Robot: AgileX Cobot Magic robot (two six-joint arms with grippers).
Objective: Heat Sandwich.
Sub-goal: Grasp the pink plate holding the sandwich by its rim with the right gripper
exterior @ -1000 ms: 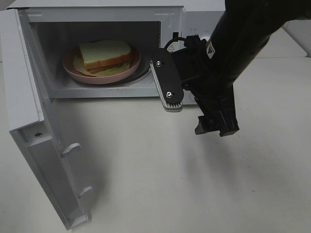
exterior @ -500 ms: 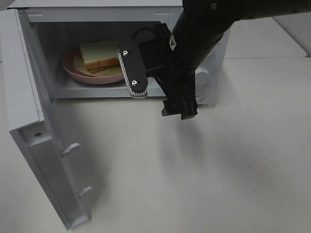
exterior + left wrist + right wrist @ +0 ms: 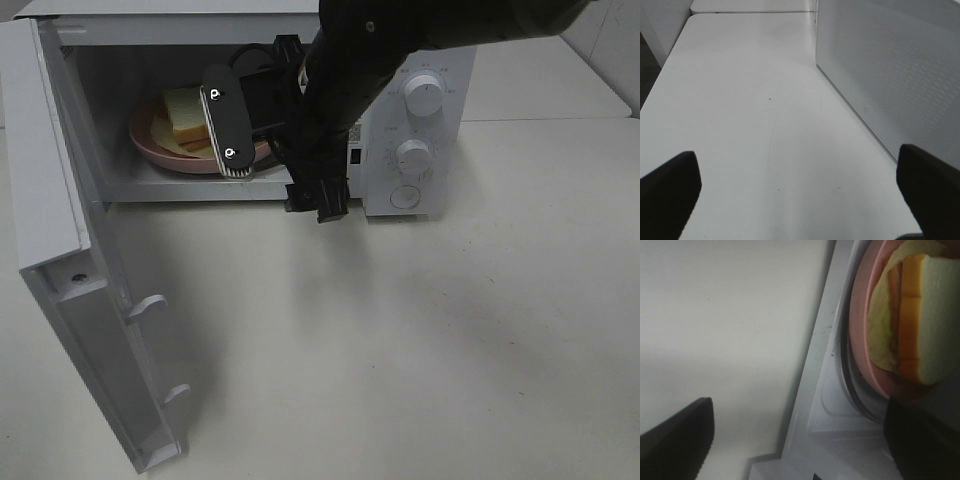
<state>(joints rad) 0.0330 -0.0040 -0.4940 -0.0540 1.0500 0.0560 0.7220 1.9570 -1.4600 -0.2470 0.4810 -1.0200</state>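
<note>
The sandwich [image 3: 186, 113] is seen sitting on the pink plate [image 3: 158, 150] inside the microwave [image 3: 440, 45], upper left of the high view. White bread and an orange-brown crust are shown pretty clearly in the right wrist view [image 3: 927, 315], with a pale yellow layer tucked underneath and the plate rim [image 3: 860, 340] at the upper right of that picture. The plate is parked just behind the front lip of the cavity.

The microwave door [image 3: 60, 250] is swung wide open down the left side of the high view. Two knobs [image 3: 425, 97] are stacked on the control panel at the right of the oven.

The right arm [image 3: 370, 50] is reached in from the top of the frame, and the right jaws are held right in front of the oven opening. One finger [image 3: 225, 125] is overlapped with the plate's right side from this angle. The right jaws are spread wide with nothing gripped; whether the plate is touched can't be told.

The left jaws are only caught in the left wrist view, spread wide and empty too, over the bare white desk [image 3: 755, 100], with a dotted white panel [image 3: 890, 70] at the right.
</note>
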